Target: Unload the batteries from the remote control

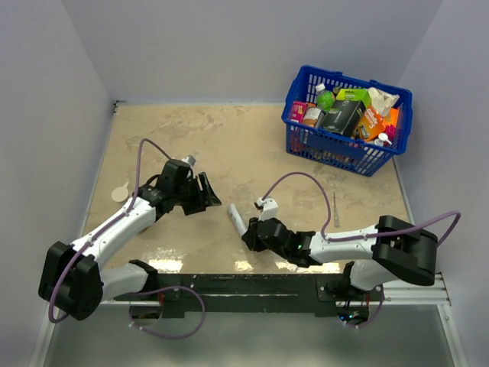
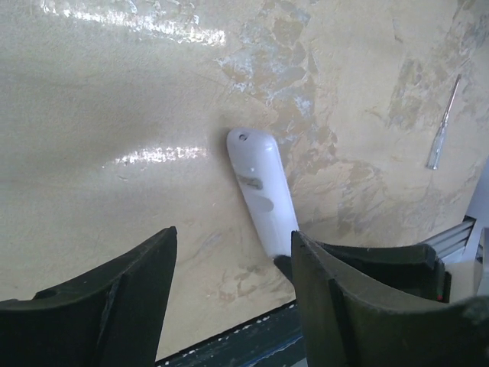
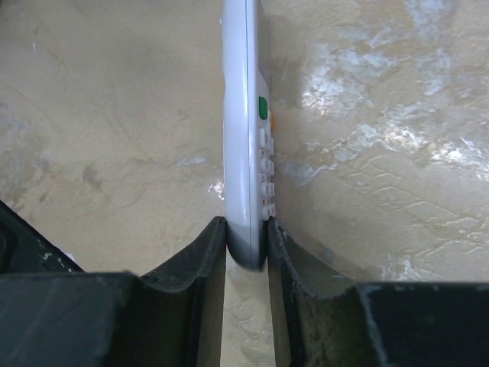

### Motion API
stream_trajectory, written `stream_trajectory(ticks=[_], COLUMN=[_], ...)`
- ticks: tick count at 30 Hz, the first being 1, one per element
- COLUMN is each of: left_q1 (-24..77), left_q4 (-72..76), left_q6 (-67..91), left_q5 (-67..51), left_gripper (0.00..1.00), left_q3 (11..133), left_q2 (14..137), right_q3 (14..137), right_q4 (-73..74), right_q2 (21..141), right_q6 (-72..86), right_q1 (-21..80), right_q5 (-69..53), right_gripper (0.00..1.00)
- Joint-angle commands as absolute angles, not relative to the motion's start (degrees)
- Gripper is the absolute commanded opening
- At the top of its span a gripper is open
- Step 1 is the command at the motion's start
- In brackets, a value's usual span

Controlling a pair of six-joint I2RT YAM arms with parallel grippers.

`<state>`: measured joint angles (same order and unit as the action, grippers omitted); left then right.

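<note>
The remote control is a slim white handset in the middle of the table. My right gripper is shut on its near end. In the right wrist view the remote control stands on edge between the two fingers, its buttons facing right, with my right gripper clamped on its rounded end. My left gripper hovers to the remote's left, open and holding nothing. In the left wrist view the remote control shows its plain white back beyond my left gripper. The batteries are hidden.
A blue basket full of groceries stands at the back right. A thin clear-handled tool lies right of the remote and shows as the same tool in the left wrist view. A small pale disc lies at the left edge.
</note>
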<state>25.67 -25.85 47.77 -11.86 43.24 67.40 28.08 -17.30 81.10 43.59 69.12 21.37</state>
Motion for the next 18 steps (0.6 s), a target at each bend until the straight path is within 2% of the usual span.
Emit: stream_trajectory(ticks=[1, 5, 9, 12, 15, 16, 18], left_q1=[25.84, 25.84, 25.75, 25.84, 25.84, 25.84, 25.84], left_q4=[-24.52, -24.17, -24.17, -24.26, -23.82, -23.64, -23.38], left_q6=[42.72, 40.96, 39.82, 39.29, 38.76, 38.59, 38.41], left_q5=[-11.25, -11.78, -11.6, -11.51, -11.78, -11.95, -11.95], left_gripper=[0.66, 0.66, 0.66, 0.66, 0.66, 0.66, 0.66], left_q3=[44.12, 44.12, 44.12, 43.95, 43.59, 43.42, 43.24], left_q2=[66.53, 67.06, 67.32, 67.41, 67.41, 67.59, 67.76], right_q3=[25.23, 24.61, 23.82, 23.12, 22.94, 22.77, 22.67], right_q4=[-16.61, -15.56, -14.85, -14.5, -12.92, -13.01, -13.09], right_q2=[80.07, 79.37, 77.52, 75.94, 74.8, 74.62, 74.18], right_q6=[51.49, 53.61, 56.25, 57.48, 58.27, 58.1, 57.75], right_q1=[65.66, 64.69, 63.55, 63.02, 62.93, 62.76, 62.58], right_q5=[18.37, 17.31, 17.23, 17.58, 18.98, 19.07, 18.98], right_gripper=[0.23, 0.35, 0.38, 0.5, 0.5, 0.41, 0.36])
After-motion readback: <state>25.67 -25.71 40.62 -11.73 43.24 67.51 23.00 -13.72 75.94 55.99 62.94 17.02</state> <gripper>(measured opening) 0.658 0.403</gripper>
